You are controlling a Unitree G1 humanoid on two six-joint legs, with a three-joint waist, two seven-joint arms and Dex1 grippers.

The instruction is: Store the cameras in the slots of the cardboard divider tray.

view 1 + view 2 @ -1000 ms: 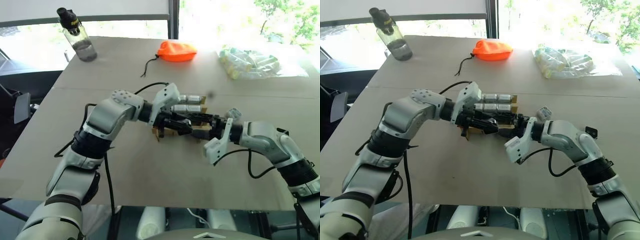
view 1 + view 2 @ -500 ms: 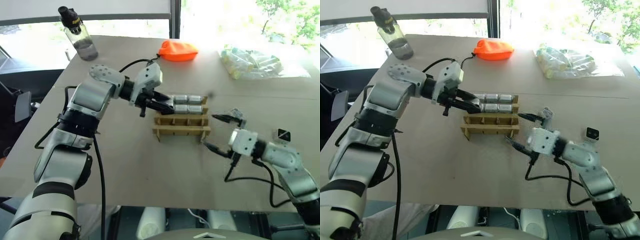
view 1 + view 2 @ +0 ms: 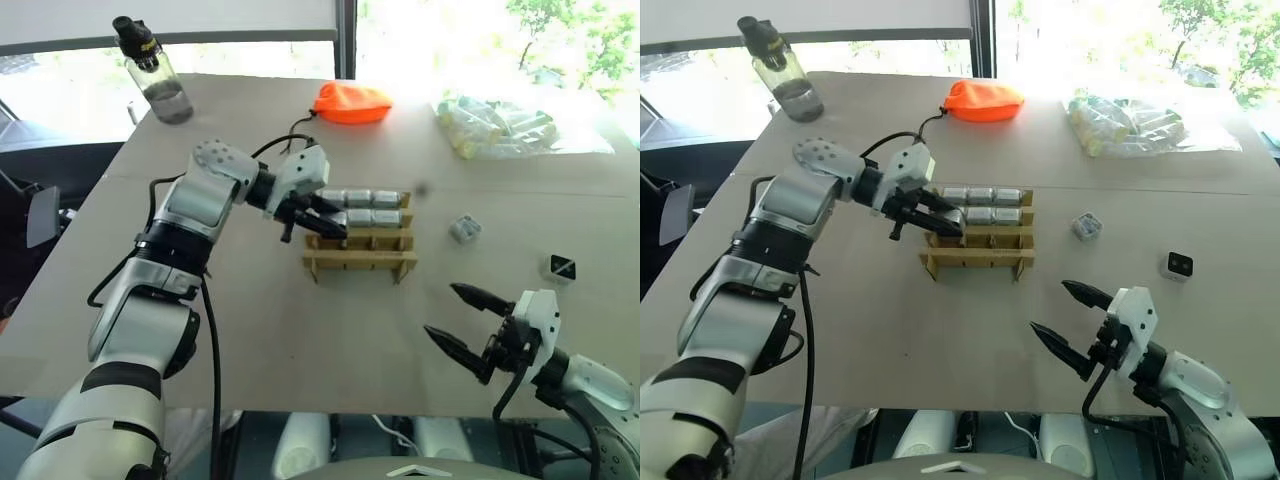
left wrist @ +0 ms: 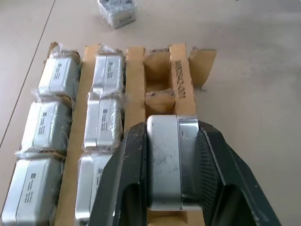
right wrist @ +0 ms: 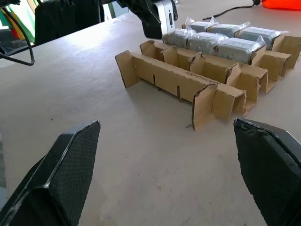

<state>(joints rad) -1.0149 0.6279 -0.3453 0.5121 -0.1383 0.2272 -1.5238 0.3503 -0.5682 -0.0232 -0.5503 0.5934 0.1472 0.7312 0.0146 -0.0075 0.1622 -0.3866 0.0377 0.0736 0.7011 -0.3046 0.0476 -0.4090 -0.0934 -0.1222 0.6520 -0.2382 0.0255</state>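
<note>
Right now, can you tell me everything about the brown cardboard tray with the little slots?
The cardboard divider tray is tan-brown, built from thin strips slotted together into rows of small open pockets, with ragged flap ends. It lies flat on the table, mid-way across. The two far rows hold six silver cameras in clear wrap; the near rows look empty. The left hand, shut on one more bare silver camera, hangs right over a slot of the third row. One strip has small printed lettering.

Silver-white arms, seemingly black cables
</note>
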